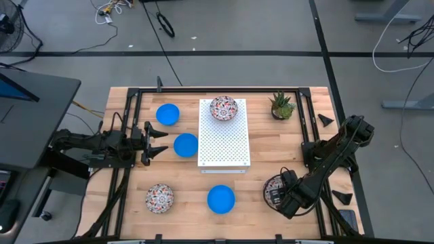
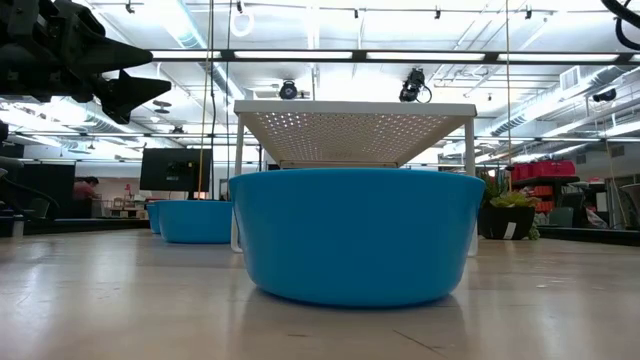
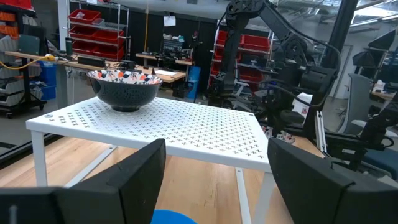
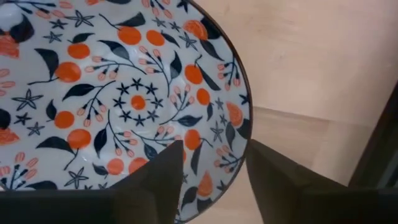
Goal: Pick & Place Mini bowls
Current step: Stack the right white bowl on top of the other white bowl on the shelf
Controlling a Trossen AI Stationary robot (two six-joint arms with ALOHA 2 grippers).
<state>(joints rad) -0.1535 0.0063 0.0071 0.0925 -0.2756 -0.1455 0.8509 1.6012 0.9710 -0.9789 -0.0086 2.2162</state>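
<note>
Right gripper [image 4: 211, 180] open, one finger inside, one outside the rim of floral bowl [image 1: 273, 189] near tabletop's right front corner. Best closing squarely on rim, lifting straight, no tilt. White bowl, dense orange-and-dark floral inside. Left gripper [image 1: 157, 141] open, waiting above left edge beside blue bowl [image 1: 185, 145].

A perforated board [image 1: 224, 142] stands mid-counter [image 1: 190, 196], carrying one bowl [image 1: 224, 108] at its far end. Left of the board lie two bowls, one [image 1: 167, 114] farther back and one [image 1: 185, 145] just beside the left gripper [image 1: 163, 141]. Nearer the front edge sit a bowl [image 1: 159, 198] at left and another [image 1: 221, 199] centrally. The right gripper [image 1: 274, 196] hangs over a bowl [image 1: 274, 190] at front right. A potted plant [image 1: 281, 106] stands at back right.
</note>
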